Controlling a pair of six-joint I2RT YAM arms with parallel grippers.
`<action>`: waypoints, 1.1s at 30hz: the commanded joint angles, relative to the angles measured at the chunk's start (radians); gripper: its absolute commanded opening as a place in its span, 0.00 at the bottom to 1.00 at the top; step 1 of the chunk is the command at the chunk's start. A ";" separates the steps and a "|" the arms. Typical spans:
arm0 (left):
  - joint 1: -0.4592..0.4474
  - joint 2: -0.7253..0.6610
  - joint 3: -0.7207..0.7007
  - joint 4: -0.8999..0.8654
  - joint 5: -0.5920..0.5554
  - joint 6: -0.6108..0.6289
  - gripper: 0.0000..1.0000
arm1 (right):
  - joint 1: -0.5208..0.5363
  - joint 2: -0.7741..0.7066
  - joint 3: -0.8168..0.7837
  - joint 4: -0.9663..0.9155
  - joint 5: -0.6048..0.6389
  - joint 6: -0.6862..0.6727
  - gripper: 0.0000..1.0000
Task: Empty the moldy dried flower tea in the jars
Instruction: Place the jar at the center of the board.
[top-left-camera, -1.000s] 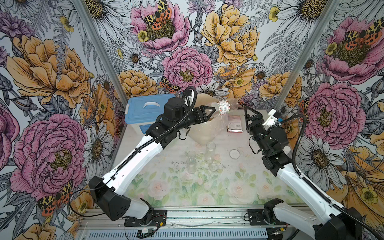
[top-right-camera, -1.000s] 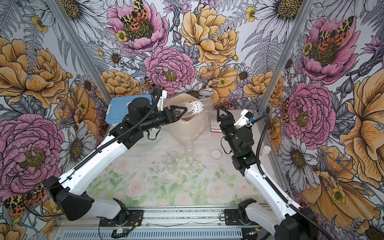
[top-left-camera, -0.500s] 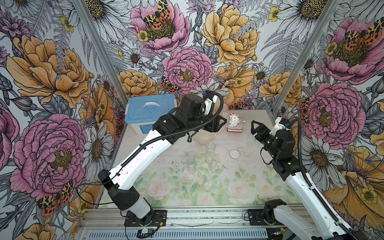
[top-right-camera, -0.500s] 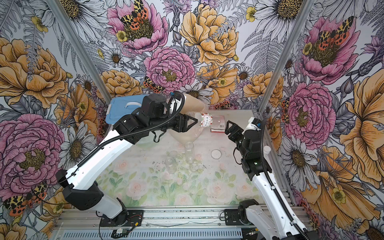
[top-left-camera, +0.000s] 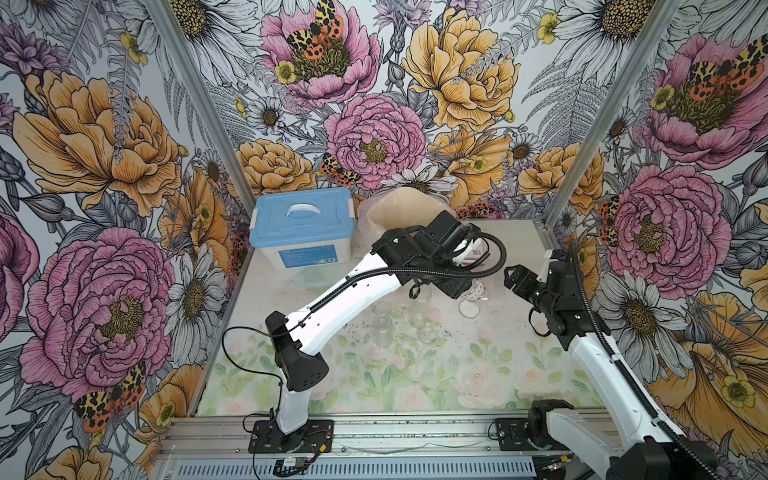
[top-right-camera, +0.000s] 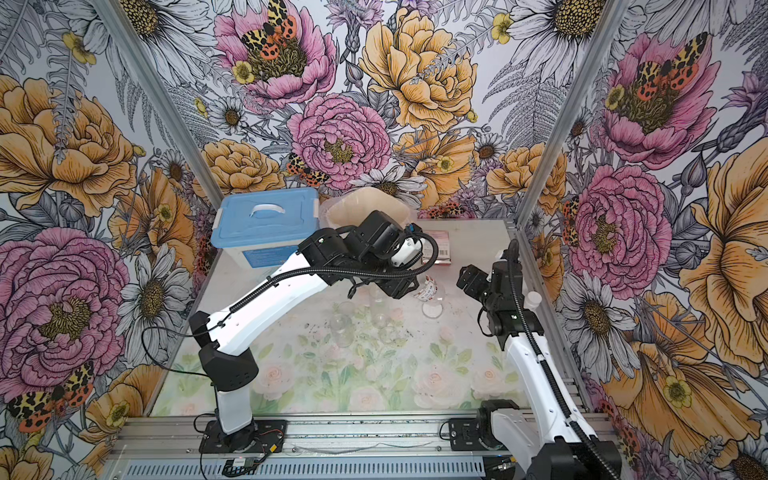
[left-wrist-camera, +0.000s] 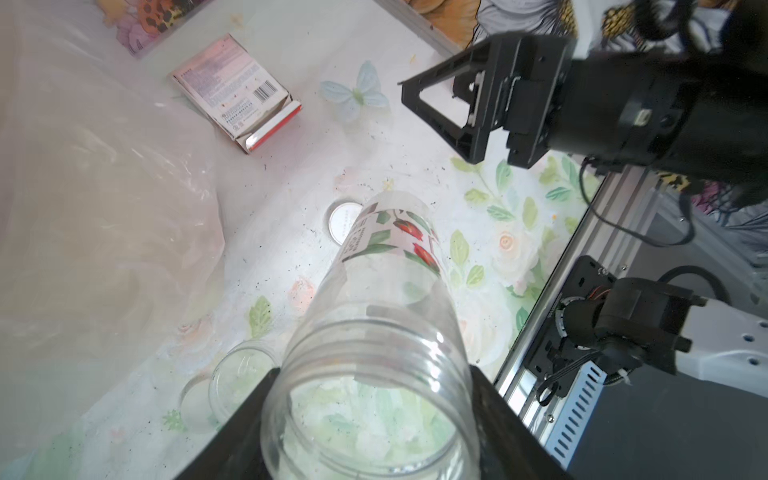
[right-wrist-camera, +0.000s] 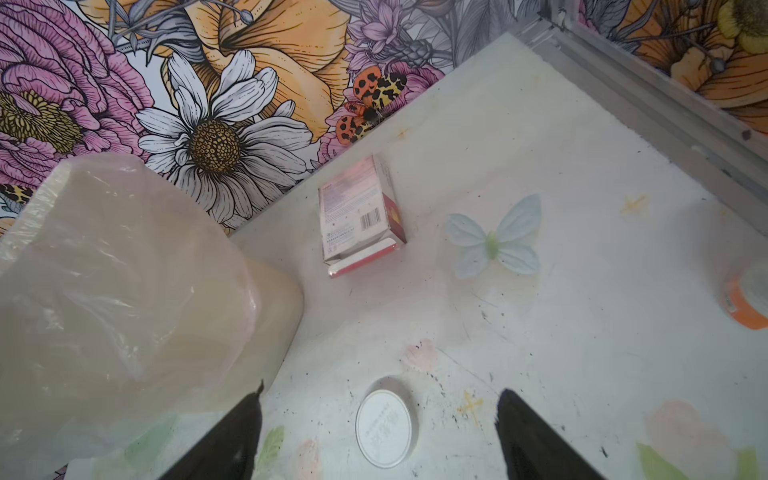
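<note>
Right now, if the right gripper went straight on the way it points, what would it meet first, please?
Probably the white lid lying on the table: in the right wrist view it sits just ahead of the open right gripper, between its fingertips, though depth is uncertain.

Your left gripper (top-left-camera: 459, 286), arm stretched forward, clamps a clear labelled plastic jar (top-left-camera: 478, 291) just beside the round white lid (top-left-camera: 468, 308); your right gripper (top-left-camera: 513, 277) hovers near that lid, jaws apart, empty.

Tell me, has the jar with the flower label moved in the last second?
Yes. The labelled jar has left the bag-lined bin and come down toward the white lid.
</note>
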 joint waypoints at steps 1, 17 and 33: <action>-0.014 0.050 0.052 -0.089 -0.033 0.049 0.17 | -0.010 -0.021 -0.004 -0.032 0.027 -0.046 0.88; -0.024 0.236 0.153 -0.197 -0.014 0.086 0.17 | -0.080 -0.011 -0.018 -0.051 0.015 -0.061 0.89; -0.023 0.331 0.208 -0.217 -0.007 0.113 0.19 | -0.110 0.015 -0.021 -0.050 -0.003 -0.082 0.89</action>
